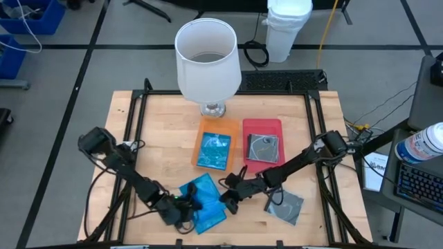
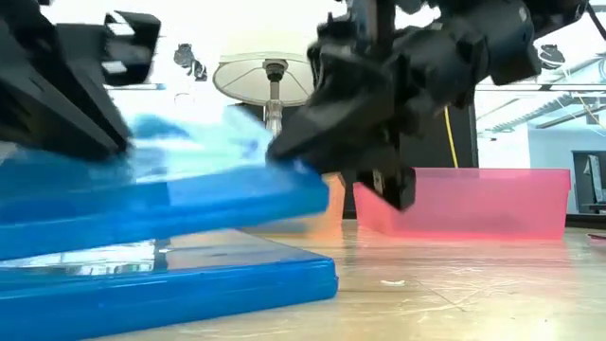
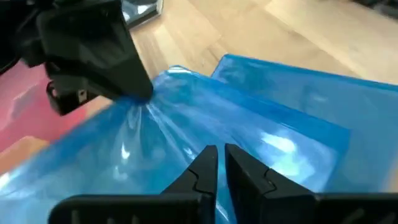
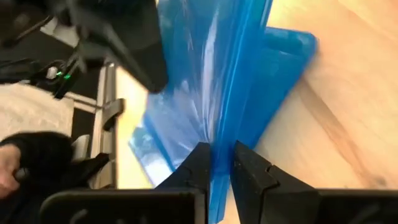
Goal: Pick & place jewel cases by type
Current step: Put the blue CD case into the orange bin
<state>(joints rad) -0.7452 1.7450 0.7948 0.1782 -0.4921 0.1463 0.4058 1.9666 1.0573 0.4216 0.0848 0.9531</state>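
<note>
At the near edge of the surface [image 1: 159, 131] I have two blue jewel cases one above the other: the lower blue case [image 1: 211, 216] lies flat, and the upper blue case [image 1: 201, 190] is tilted above it, held wholly up in the air. My right gripper [image 1: 226, 200] has its jaws nearly shut on that upper case's edge; in the right wrist view the blue rim sits pinched between them. My left gripper [image 1: 181, 207] is at the same case from the other side, jaws almost closed with only a slit between them, pressed against the blue plastic; whether it actually has hold, I cannot tell. Just to the right a clear grey case [image 1: 286, 205] with a silvery disc lies loose.

Farther back, the orange tray [image 1: 205, 129] already carries one blue case [image 1: 214, 150], and the red tray [image 1: 271, 124] beside it carries one grey case [image 1: 263, 148]. Behind them stands a white lamp [image 1: 207, 59].

I judge the sort under half done: two cases placed, two blue and one grey left.
</note>
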